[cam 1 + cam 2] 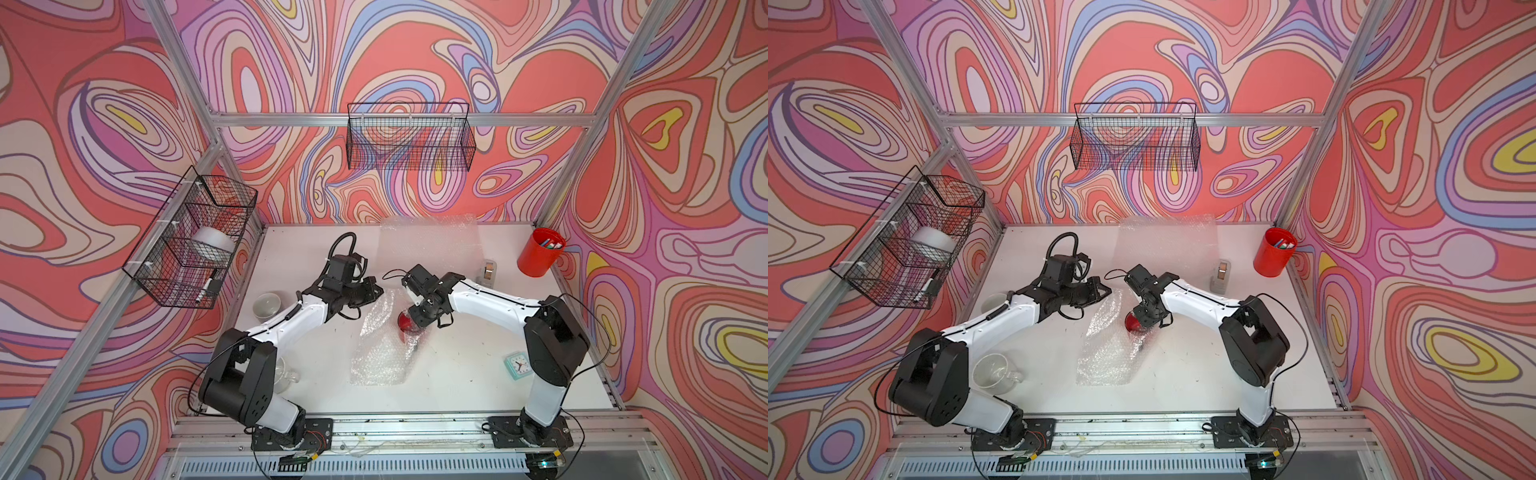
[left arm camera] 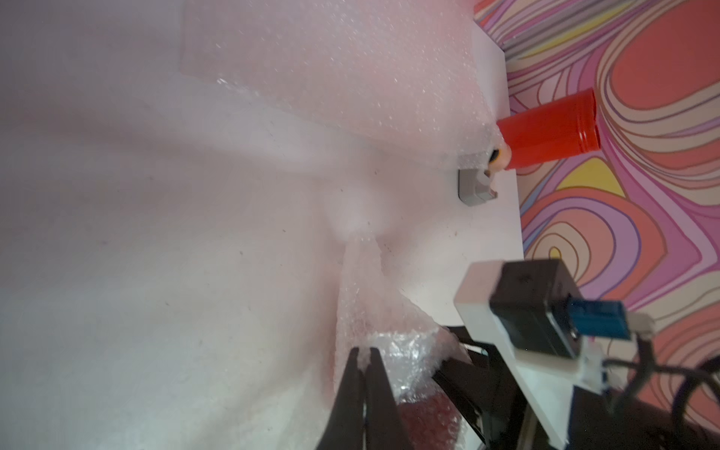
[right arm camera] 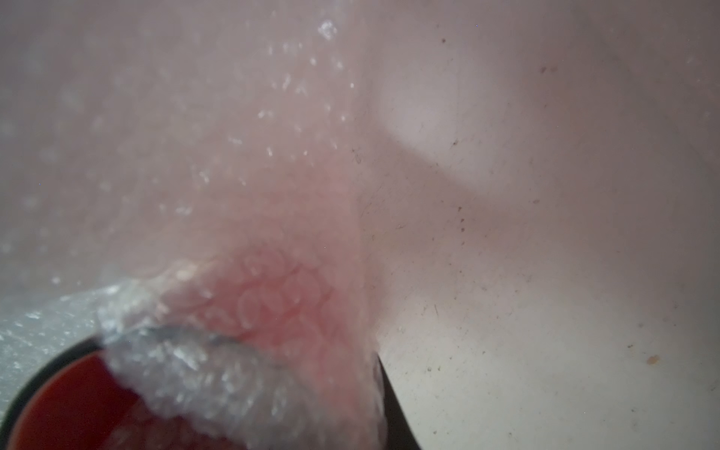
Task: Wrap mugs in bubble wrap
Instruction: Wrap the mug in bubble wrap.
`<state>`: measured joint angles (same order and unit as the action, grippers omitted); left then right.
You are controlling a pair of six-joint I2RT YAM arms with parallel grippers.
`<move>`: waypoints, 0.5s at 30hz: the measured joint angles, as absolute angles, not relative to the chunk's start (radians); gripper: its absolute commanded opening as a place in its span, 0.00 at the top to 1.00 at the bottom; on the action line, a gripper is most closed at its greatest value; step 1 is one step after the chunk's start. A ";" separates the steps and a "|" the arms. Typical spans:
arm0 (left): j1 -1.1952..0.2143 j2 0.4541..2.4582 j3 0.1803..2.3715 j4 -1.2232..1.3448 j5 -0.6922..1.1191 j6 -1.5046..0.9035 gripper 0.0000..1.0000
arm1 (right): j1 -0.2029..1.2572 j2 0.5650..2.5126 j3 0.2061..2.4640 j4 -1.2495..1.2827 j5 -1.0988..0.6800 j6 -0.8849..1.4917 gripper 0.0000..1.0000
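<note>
**Top views.** Red mug point(image 1: 406, 328) point(image 1: 1135, 325) stood upright nr centre of bench point(image 1: 457, 374), on the right-hand margin of the bubble wrap point(image 1: 376, 353) point(image 1: 1104, 357). The sheet ran twd the front edge, its back part raised off the bench. L gripper point(image 1: 375, 291) point(image 1: 1105, 291) sat at that raised back end. R gripper point(image 1: 417, 318) point(image 1: 1145, 318) was down at the mug's rim. White mug point(image 1: 268, 305) by the left edge and glass mug point(image 1: 994, 374) nr the front-left corner were both bare. Spare sheet point(image 1: 432, 239) lay at the back edge.

**L wrist.** L gripper point(image 2: 364, 352) tips were together, pinching a fold of wrap point(image 2: 370, 307). Mug's red point(image 2: 424, 420) showed through the plastic just beside them. Pen cup point(image 2: 549, 132) and tape dispenser point(image 2: 473, 189) stood far off, by the right edge.

**R wrist.** Wrap point(image 3: 241, 343) lay draped over the rim; the red inside point(image 3: 66, 401) was partly uncovered. Only one finger point(image 3: 393, 401) showed, beside the wrapped outer wall. The other was hidden, so cd not tell if the R gripper was clamped on the mug.

**Step, prob.:** first mug, mid-wrap, flap gripped and ready to pull round. Next move needs the L gripper to carry the flap over and round w/o tipping the mug, while the R gripper steadies it and then clears out. Wrap looked springy, so it would likely need tucking.
</note>
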<state>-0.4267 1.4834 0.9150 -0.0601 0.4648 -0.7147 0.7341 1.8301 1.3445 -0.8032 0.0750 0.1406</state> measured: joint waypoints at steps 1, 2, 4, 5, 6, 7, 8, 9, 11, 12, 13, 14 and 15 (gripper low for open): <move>-0.444 1.473 0.905 -0.049 0.468 -0.725 1.00 | 0.734 1.830 1.345 -0.802 0.072 0.149 0.78; -0.460 1.463 0.897 -0.041 0.471 -0.735 1.00 | 0.734 1.830 1.345 -0.801 0.070 0.158 0.77; -0.493 1.441 0.877 -0.023 0.471 -0.754 1.00 | 0.734 1.830 1.345 -0.797 0.063 0.179 0.72; -0.506 1.430 0.867 -0.015 0.470 -0.762 1.00 | 0.734 1.830 1.345 -0.794 0.060 0.191 0.70; -0.519 1.421 0.858 -0.009 0.470 -0.769 1.00 | 0.734 1.830 1.345 -0.791 0.058 0.203 0.68; -0.532 1.414 0.849 -0.005 0.469 -0.776 1.00 | 0.734 1.830 1.345 -0.786 0.056 0.216 0.66; -0.543 1.410 0.844 -0.001 0.468 -0.781 1.00 | 0.734 1.829 1.344 -0.781 0.054 0.225 0.64; -0.556 1.409 0.840 -0.001 0.467 -0.788 1.00 | 0.735 1.827 1.343 -0.773 0.052 0.236 0.63; -0.577 1.409 0.836 0.001 0.465 -0.793 1.00 | 0.734 1.820 1.336 -0.757 0.049 0.258 0.62; -0.589 1.409 0.833 0.001 0.463 -0.797 1.00 | 0.734 1.814 1.329 -0.748 0.047 0.269 0.62; -0.601 1.409 0.832 0.001 0.459 -0.798 1.00 | 0.734 1.806 1.321 -0.739 0.045 0.281 0.62; -0.611 1.409 0.830 0.001 0.456 -0.799 1.00 | 0.734 1.799 1.311 -0.732 0.043 0.290 0.62; -0.621 1.409 0.829 0.001 0.452 -0.801 1.00 | 0.734 1.787 1.301 -0.727 0.040 0.301 0.62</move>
